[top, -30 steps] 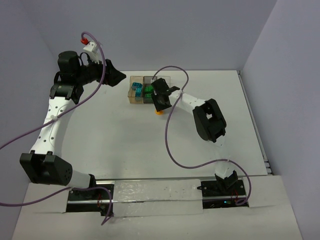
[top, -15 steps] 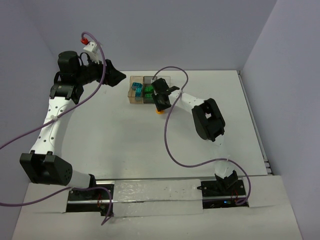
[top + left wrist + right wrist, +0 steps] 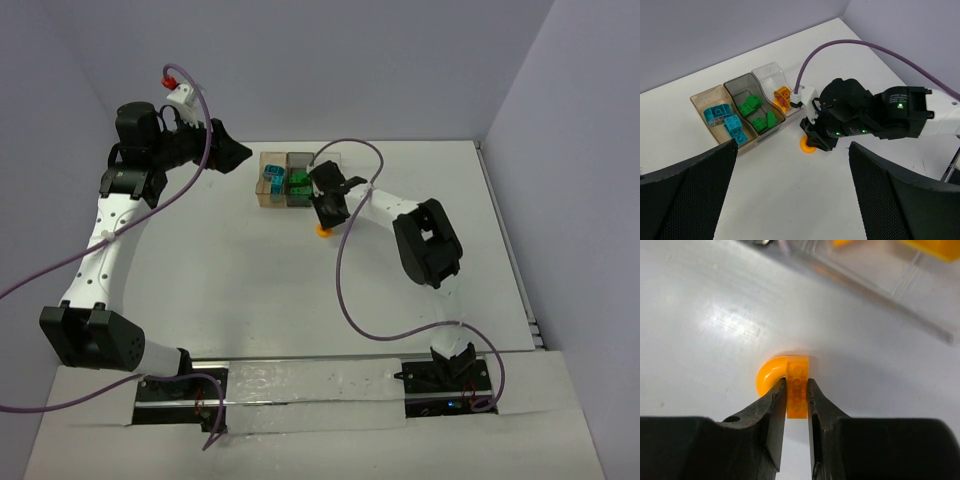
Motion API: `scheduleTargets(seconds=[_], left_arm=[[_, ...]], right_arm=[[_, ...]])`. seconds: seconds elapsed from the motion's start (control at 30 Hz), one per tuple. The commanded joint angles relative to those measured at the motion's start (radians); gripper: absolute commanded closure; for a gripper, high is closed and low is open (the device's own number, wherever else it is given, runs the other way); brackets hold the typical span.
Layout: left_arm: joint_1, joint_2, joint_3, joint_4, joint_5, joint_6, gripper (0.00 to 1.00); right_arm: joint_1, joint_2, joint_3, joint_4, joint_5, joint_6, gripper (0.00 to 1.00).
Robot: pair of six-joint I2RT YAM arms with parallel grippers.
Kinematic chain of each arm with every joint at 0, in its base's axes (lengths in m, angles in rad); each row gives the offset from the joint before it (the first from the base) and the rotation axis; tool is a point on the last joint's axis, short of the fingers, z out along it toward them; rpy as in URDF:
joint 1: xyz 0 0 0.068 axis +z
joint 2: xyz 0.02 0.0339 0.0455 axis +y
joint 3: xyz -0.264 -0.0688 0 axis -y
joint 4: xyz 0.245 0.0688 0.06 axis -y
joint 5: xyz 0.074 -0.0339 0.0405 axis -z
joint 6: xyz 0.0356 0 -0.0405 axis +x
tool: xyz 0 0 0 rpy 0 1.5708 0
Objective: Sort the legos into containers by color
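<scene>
One orange arch lego is pinched in my right end effector, fingers narrow on it, down at the worktop, just below the containers near the overhead frame's upper middle. My left end effector hangs spread wide, upper left. Teal, green and orange legos fill separate boxes.

Bright, even overhead light with soft shadows; glare patch on the counter in the right wrist view, claw foreground blurred
</scene>
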Motion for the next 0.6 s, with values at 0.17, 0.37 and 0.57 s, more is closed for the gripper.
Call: scheduleTargets(seconds=[0.17, 0.37, 0.57], left_arm=[[0.004, -0.018, 0.025, 0.015, 0.000, -0.007, 0.01], [0.004, -0.013, 0.019, 0.012, -0.008, -0.009, 0.01], [0.004, -0.018, 0.016, 0.016, -0.017, -0.006, 0.01]], right_arm=[[-0.014, -0.232, 0.056, -0.009, -0.002, -0.038, 1.00], [-0.059, -0.121, 0.259, -0.016, 0.053, -0.065, 1.00], [-0.100, 0.048, 0.458, -0.046, 0.069, -0.051, 1.00]])
